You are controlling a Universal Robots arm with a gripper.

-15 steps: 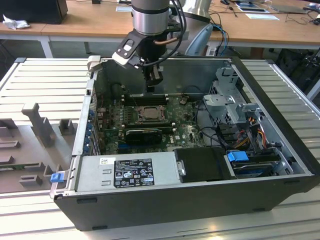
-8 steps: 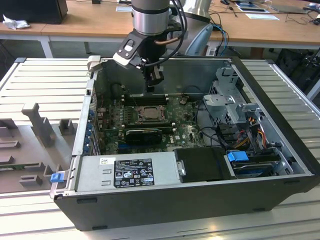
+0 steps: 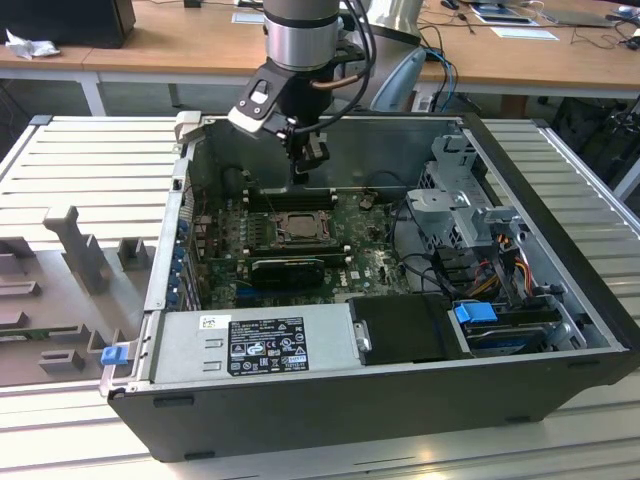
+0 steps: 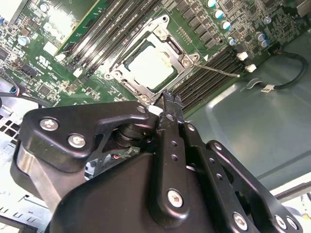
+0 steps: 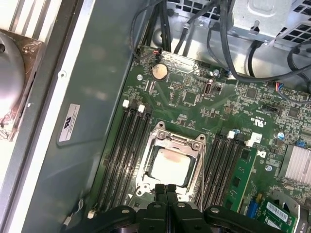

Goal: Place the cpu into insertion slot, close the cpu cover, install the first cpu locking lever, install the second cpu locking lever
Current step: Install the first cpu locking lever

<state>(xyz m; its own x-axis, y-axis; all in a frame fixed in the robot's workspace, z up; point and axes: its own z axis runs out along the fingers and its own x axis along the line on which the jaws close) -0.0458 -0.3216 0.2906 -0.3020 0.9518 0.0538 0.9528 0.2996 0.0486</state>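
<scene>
Wooden desks [image 3: 150,45] along top of exterior view; slatted metal table [image 3: 90,150] below, open computer case [image 3: 400,400] on it. Green motherboard [image 3: 370,260] inside. Gripper [image 3: 300,176] hangs at upper centre, just above insertion slot [image 3: 276,229] at frame centre. Both wrist views: fingers [image 5: 160,190] pressed together, nothing pinched. Cpu [image 5: 169,167] sits in slot, pale top showing through window of cpu cover [image 5: 176,142], which lies flat around it. Second wrist view: thin metal rod [image 4: 216,71] juts from socket corner over memory slots [image 4: 204,80].
</scene>
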